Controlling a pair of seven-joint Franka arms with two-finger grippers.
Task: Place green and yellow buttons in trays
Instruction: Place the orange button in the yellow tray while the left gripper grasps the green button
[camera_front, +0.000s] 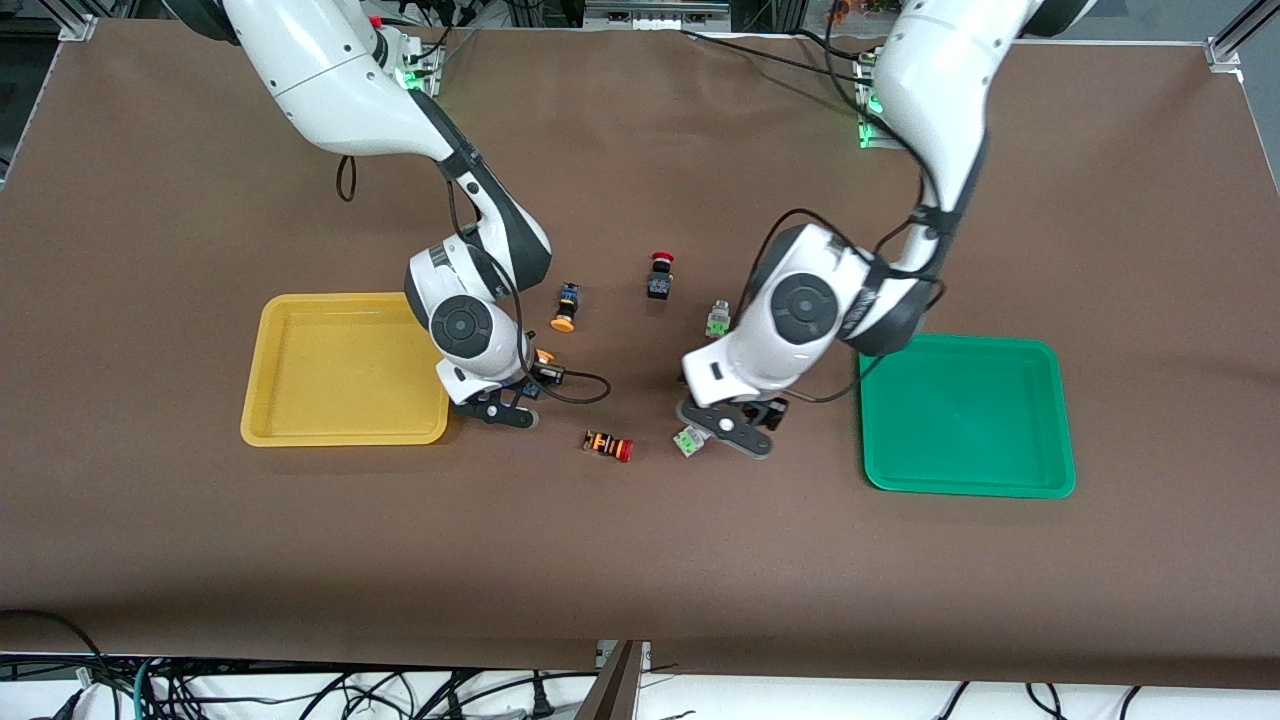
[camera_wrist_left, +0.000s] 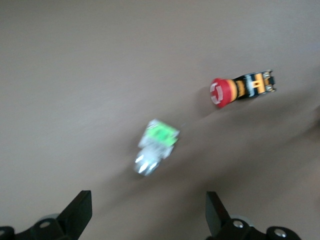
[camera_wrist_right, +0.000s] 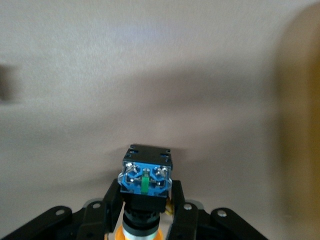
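Beside the yellow tray (camera_front: 300, 370), the right gripper (camera_wrist_right: 145, 212) is clamped on a yellow-capped button (camera_wrist_right: 146, 175) by its body behind the cap, while the left gripper (camera_front: 722, 432), fingers apart, hangs over a green button (camera_front: 688, 441) lying on the tabletop (camera_front: 640, 560) between the striped red-capped switch (camera_front: 608, 446) and the green tray (camera_front: 1040, 470). These look small, light and rigid, with slick plastic shells, so the flat body sides likely offer a safer hold than the round caps. A second yellow button (camera_front: 566, 307) and green button (camera_front: 717, 318) lie near the black red-capped switch (camera_front: 659, 276).
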